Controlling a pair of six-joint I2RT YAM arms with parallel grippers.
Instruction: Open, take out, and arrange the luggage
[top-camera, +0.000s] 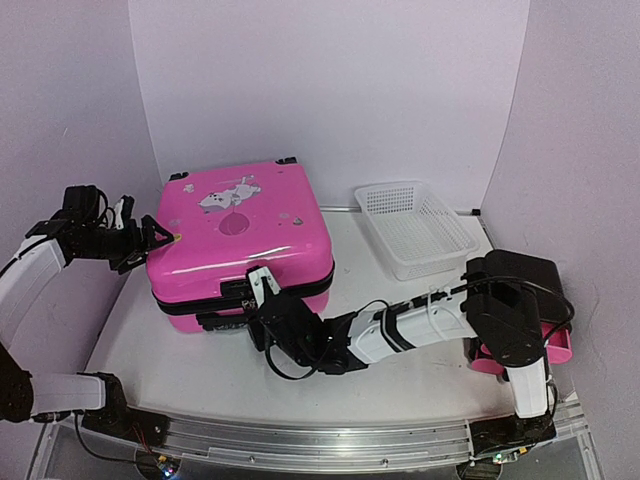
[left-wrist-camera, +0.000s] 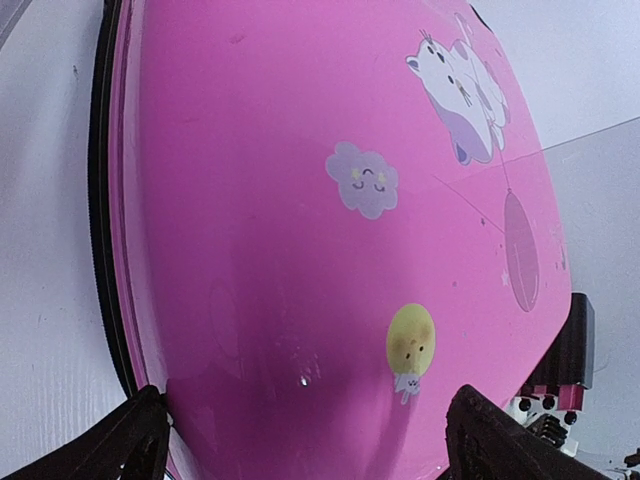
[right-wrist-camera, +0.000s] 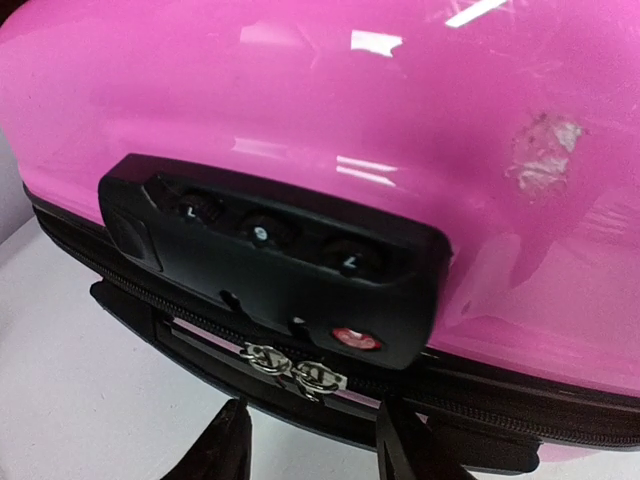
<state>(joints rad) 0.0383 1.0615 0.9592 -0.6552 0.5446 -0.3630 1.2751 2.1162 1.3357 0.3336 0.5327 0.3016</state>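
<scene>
Two arms attend one closed case in the overhead view: the luggage (top-camera: 240, 235) lies flat on the worktop (top-camera: 180, 370), left of centre, lid up and zipper band shut all along the visible front. The left end effector (top-camera: 160, 240) sits at its left side and the right end effector (top-camera: 262, 290) at its front edge. A white mesh basket (top-camera: 415, 228) stands behind and to the right, apart from the case, and a black object (top-camera: 530, 265) sits at the far right. From the left wrist, the fingers are spread wide and released, the stickered pink lid (left-wrist-camera: 300, 200) filling the space ahead; whether they touch the shell cannot be told. From the right wrist, the fingers stand apart with nothing between them, just below the paired zipper pulls (right-wrist-camera: 295, 365) that are docked under the black combination lock (right-wrist-camera: 270, 255). As a judgement, the task is at its very start: the pulls are not yet gripped, and unzipping, lifting the lid, taking out and arranging all remain.
</scene>
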